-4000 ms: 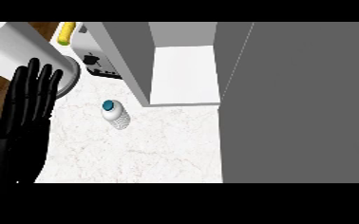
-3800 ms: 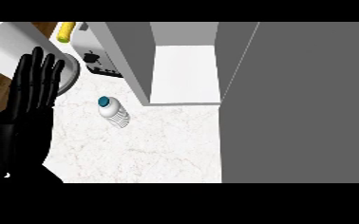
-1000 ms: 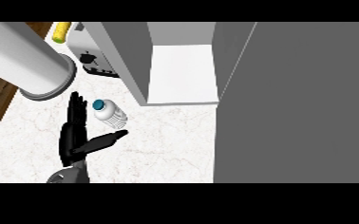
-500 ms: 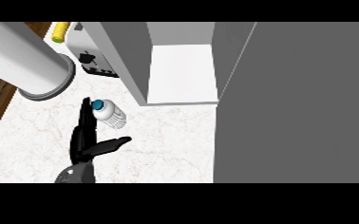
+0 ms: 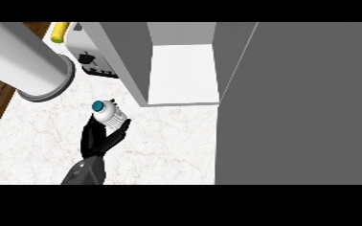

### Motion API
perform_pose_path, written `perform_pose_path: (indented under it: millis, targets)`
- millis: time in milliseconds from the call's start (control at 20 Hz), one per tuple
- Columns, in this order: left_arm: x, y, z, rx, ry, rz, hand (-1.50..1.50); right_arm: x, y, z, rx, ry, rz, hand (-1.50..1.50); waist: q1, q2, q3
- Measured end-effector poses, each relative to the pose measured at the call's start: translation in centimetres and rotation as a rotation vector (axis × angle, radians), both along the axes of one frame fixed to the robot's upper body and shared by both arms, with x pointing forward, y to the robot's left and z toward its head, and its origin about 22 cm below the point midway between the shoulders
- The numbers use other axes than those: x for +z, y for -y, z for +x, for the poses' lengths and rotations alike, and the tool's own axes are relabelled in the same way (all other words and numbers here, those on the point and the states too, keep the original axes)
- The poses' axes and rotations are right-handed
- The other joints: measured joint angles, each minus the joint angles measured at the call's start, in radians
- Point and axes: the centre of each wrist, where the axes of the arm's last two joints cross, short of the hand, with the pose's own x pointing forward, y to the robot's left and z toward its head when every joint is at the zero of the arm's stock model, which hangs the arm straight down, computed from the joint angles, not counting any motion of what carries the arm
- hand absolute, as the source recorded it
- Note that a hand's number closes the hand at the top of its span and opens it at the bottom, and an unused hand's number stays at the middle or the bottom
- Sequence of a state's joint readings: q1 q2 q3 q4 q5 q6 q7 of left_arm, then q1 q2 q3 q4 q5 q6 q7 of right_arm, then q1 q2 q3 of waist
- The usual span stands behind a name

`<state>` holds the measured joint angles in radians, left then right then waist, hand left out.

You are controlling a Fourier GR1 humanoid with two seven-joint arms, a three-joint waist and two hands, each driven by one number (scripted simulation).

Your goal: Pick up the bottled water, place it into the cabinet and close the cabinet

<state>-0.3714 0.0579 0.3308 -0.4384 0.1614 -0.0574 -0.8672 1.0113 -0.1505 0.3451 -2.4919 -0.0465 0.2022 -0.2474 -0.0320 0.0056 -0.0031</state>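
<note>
The left hand (image 5: 99,139) comes in from the lower edge, at about 7 o'clock of the head view, and its fingers (image 5: 90,130) and thumb are curled around the lower part of the water bottle (image 5: 109,115). The fingers lie on one side of the bottle and the thumb on the other side, so the hand is closed on it. The bottle is white with a blue cap (image 5: 98,107), and it leans with the cap toward 10 o'clock. It is over the pale marble counter (image 5: 163,148), near the front left corner of the cabinet (image 5: 184,72); whether it touches the counter, I cannot tell.

There is one bottle, one hand in view, and one cabinet. The cabinet is open, its white floor shows at 12 o'clock, and its grey door (image 5: 290,105) fills the right side, at 3 o'clock. One large grey cylinder (image 5: 32,67) shows at 10 o'clock, and one toaster (image 5: 92,60) with a yellow thing (image 5: 59,31) behind it at 11 o'clock.

Half a second ago the hand was open beside the bottle, with straight fingers and the thumb spread away. Now it has closed around the bottle.
</note>
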Motion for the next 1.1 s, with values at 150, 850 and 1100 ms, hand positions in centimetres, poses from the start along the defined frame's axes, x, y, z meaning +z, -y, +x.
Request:
perform_pose_path:
  millis: [150, 850, 1100]
  targets:
    - [-0.2, 0.3, 0.2, 0.013, 0.007, -0.041, 1.5, -0.1, -0.1, -0.2, 0.006, 0.001, 0.001, -1.5, -0.003, 0.0, 0.0]
    - [-1.2, 0.8, -1.0, -0.124, 0.058, -0.092, 1.5, -0.3, 0.6, -0.8, -0.011, 0.01, -0.032, -1.5, 0.012, -0.011, 0.008]
    - [-1.3, 1.5, -1.5, -0.177, 0.072, -0.087, 1.5, -0.2, 0.1, -0.6, -0.009, -0.002, -0.009, -1.5, 0.021, -0.012, 0.008]
